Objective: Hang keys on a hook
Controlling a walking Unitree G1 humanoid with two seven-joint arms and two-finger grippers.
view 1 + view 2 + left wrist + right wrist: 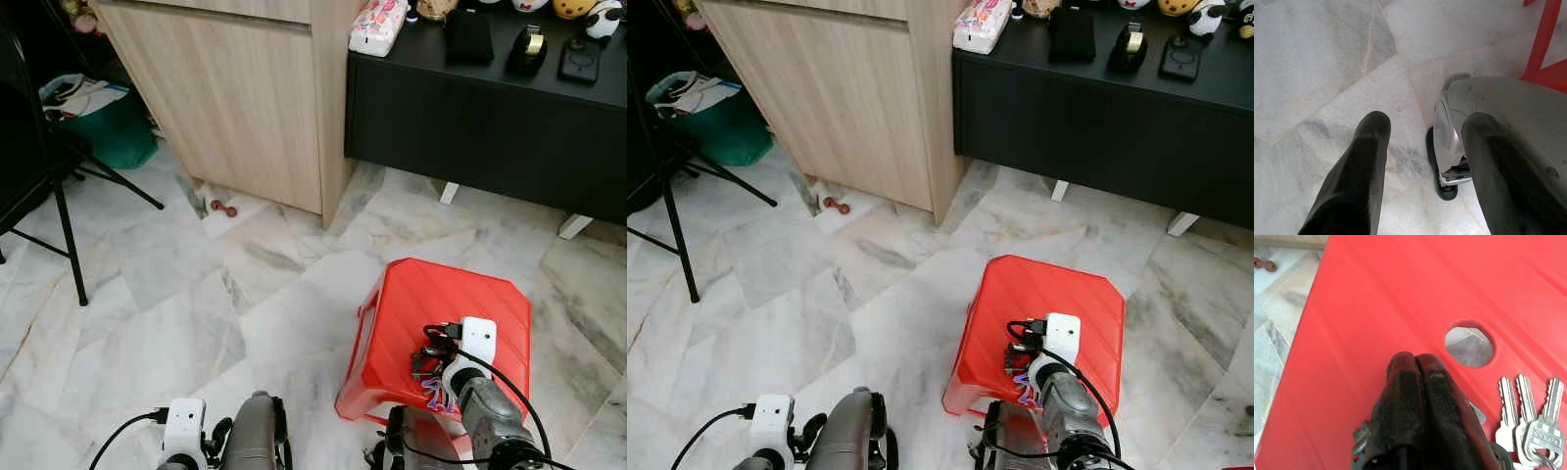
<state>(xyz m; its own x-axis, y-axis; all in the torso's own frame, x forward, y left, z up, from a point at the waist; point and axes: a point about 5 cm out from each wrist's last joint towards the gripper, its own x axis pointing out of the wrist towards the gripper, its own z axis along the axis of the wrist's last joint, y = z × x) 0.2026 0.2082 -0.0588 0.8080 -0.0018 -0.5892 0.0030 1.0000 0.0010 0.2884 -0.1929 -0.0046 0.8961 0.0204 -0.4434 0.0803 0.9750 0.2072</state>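
Right gripper [1415, 363] is hovering over the red stool [411, 304], fingers pressed together w/ nothing clearly between them; keys [1528, 421] are lying on the stool just beside it. Left gripper [1422, 132] is hanging spread apart, empty, over marble floor [196, 294]. Wood cabinet [235, 88] and black sideboard [470, 117] are sitting at the far side.

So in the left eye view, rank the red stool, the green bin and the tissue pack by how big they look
1. red stool, nearer the camera, which inflates it
2. green bin, partly hidden
3. tissue pack
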